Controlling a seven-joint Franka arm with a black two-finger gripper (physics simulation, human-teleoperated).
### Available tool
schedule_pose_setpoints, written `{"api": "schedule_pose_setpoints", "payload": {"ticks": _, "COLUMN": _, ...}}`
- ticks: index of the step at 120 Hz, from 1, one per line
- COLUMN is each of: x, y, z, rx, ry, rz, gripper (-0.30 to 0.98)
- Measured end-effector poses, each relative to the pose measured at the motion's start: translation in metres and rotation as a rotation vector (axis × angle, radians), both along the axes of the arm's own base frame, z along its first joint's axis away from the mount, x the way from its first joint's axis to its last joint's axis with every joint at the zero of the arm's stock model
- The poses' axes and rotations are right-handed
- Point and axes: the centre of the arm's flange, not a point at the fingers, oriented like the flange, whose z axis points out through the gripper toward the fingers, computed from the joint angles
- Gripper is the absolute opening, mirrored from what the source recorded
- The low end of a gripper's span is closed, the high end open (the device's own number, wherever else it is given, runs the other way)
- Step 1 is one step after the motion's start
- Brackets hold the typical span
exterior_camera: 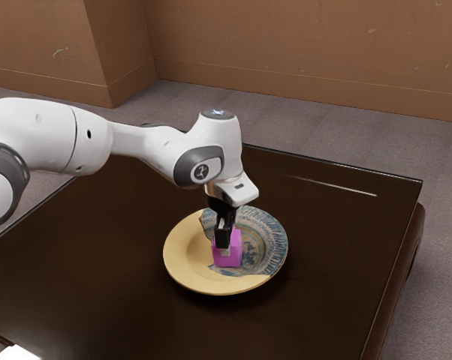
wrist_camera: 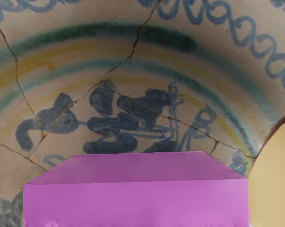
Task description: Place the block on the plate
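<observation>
Well, plate [exterior_camera: 185, 255] on dark table [exterior_camera: 327, 259], hand [exterior_camera: 225, 246] before block [exterior_camera: 227, 261], wall [exterior_camera: 286, 52] beyond

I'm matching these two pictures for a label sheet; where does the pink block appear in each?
Exterior view: the pink block is below the picture's centre, seen against the plate.
Wrist view: the pink block looms large before the plate, beside its blue painted figures.
Shared landmark: the jagged border between the plate's painted and plain yellow parts.
</observation>
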Motion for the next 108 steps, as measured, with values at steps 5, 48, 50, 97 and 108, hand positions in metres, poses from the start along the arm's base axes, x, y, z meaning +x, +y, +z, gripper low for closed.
{"api": "schedule_pose_setpoints", "payload": {"ticks": 5, "x": 0.000, "y": 0.000, "z": 0.001, "rx": 0.000, "ry": -0.002, "rz": 0.011, "gripper": 0.52}}
{"api": "schedule_pose_setpoints", "payload": {"ticks": 48, "x": 0.003, "y": 0.002, "z": 0.040, "rx": 0.005, "ry": -0.056, "rz": 0.074, "gripper": 0.66}}
{"api": "schedule_pose_setpoints", "payload": {"ticks": 50, "x": 0.003, "y": 0.001, "z": 0.046, "rx": 0.005, "ry": -0.064, "rz": 0.075, "gripper": 0.66}}
{"api": "schedule_pose_setpoints", "payload": {"ticks": 97, "x": -0.009, "y": 0.022, "z": 0.209, "rx": 0.055, "ry": -0.205, "rz": 0.179, "gripper": 0.68}}
{"api": "schedule_pose_setpoints", "payload": {"ticks": 108, "x": -0.012, "y": 0.038, "z": 0.242, "rx": 0.065, "ry": -0.229, "rz": 0.233, "gripper": 0.68}}
